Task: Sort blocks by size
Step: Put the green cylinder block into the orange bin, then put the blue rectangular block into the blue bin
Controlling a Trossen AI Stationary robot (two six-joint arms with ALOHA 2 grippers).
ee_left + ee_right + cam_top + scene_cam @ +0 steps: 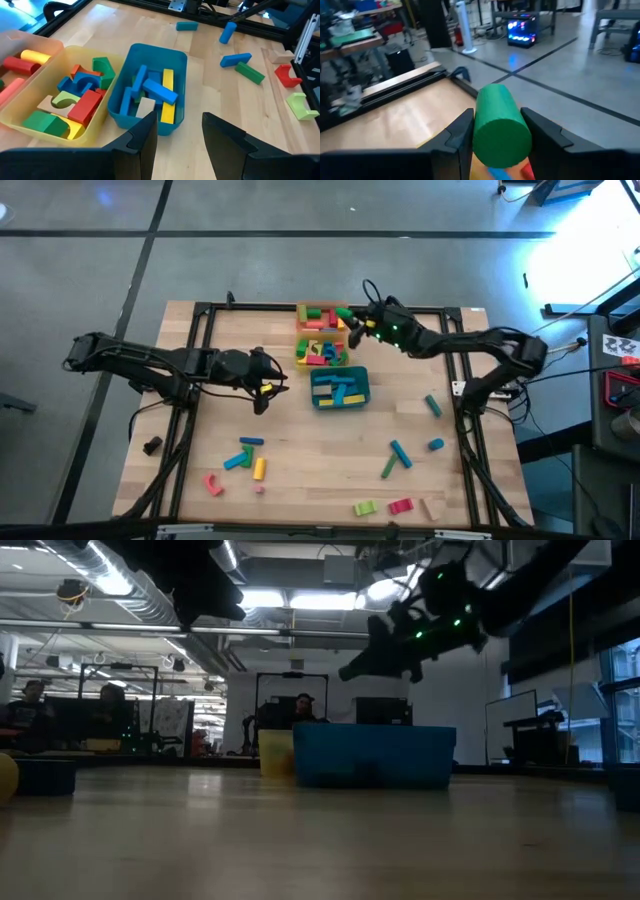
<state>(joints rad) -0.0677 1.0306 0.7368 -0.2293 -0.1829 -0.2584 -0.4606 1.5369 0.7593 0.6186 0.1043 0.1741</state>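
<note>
My right gripper (350,321) hangs over the orange tray (318,306) at the table's far side, shut on a green cylinder block (499,125). It also shows dark and high in the low view (362,664). My left gripper (177,132) stands open and holds nothing, left of the teal tray (340,388) and above the table (266,386). The teal tray (150,92) holds blue bars, a yellow bar and a pale block. The yellow tray (65,100) holds mixed blocks. Loose blocks lie flat on the table near the front left (245,460) and right (398,455). My right gripper pinches the green cylinder by its curved sides (479,125) between the two fingers. The cylinder lies along the fingers, one round end (501,145) facing back toward the wrist. The fingers point nearly level toward the far left. The cylinder is lifted clear above the tray's blocks.
A black metal frame (200,315) runs along the table's far, left and right sides. Green and red arches (385,506) lie near the front edge, and a dark object (152,445) sits at the left. Bare wood lies in front of the teal tray (320,445).
</note>
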